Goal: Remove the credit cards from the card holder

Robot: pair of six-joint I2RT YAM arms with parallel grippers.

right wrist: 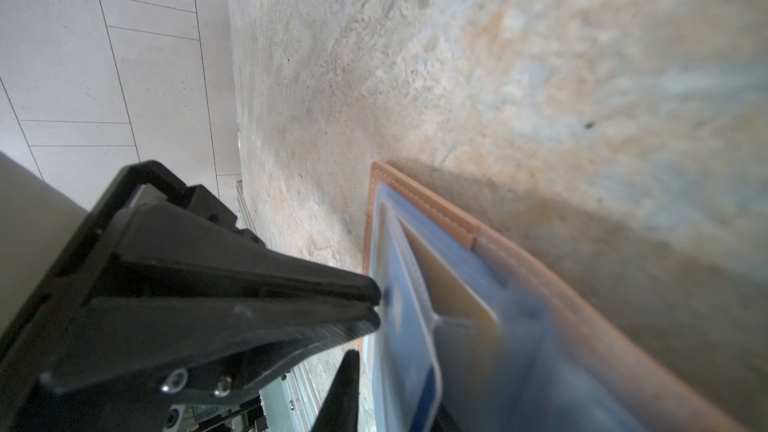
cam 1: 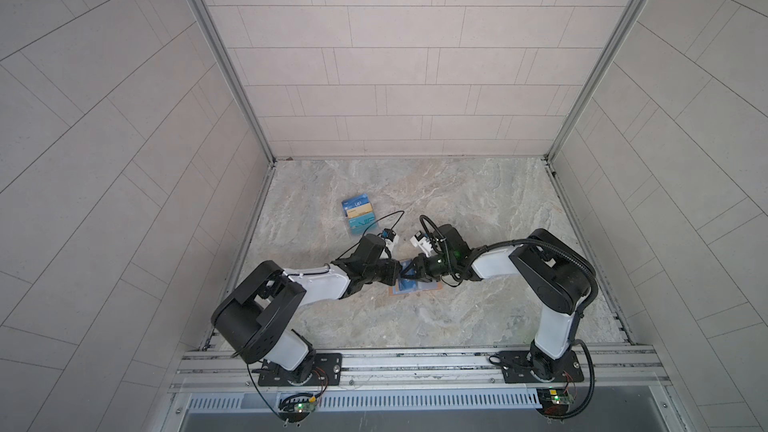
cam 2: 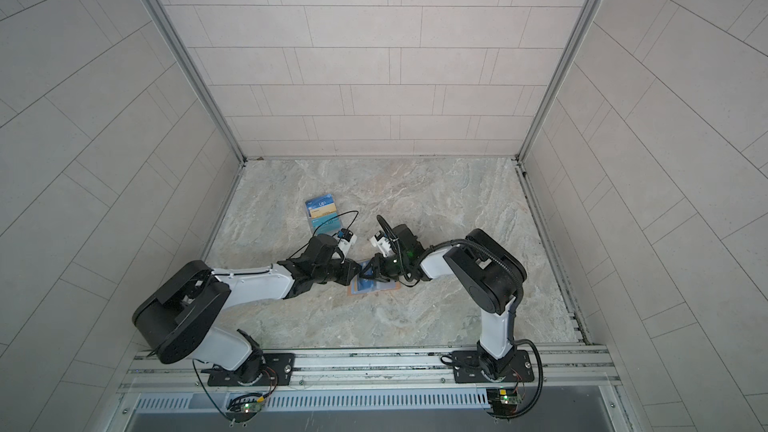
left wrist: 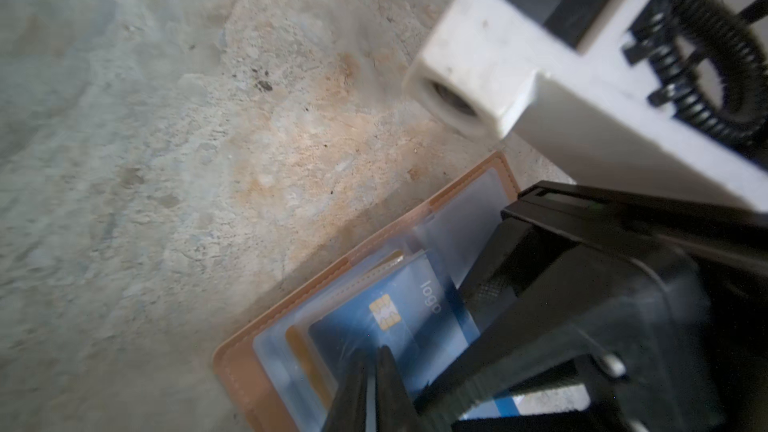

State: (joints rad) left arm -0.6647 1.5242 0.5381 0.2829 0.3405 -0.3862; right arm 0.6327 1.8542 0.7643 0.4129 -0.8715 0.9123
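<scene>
The tan card holder (cam 1: pixel 428 288) lies open on the marble floor, near the front, in both top views. Its pale plastic sleeves hold a blue credit card (left wrist: pixel 395 317) with a chip, and a gold credit card (left wrist: pixel 301 351) tucked behind it. Both grippers meet over the holder's left end. My left gripper (left wrist: pixel 372 388) is shut, with its tips against the sleeve edge over the blue card (right wrist: pixel 395 326). My right gripper (right wrist: pixel 390 384) straddles that card's raised end with narrowly open fingers. A sliver of floor shows beside one finger (right wrist: pixel 343 388); the other is mostly hidden.
A pile of loose blue, gold and teal cards (cam 1: pixel 358 214) lies on the floor behind and left of the grippers. Tiled walls close in the floor on three sides, and a metal rail (cam 1: pixel 415 361) carrying the arm bases runs along the front.
</scene>
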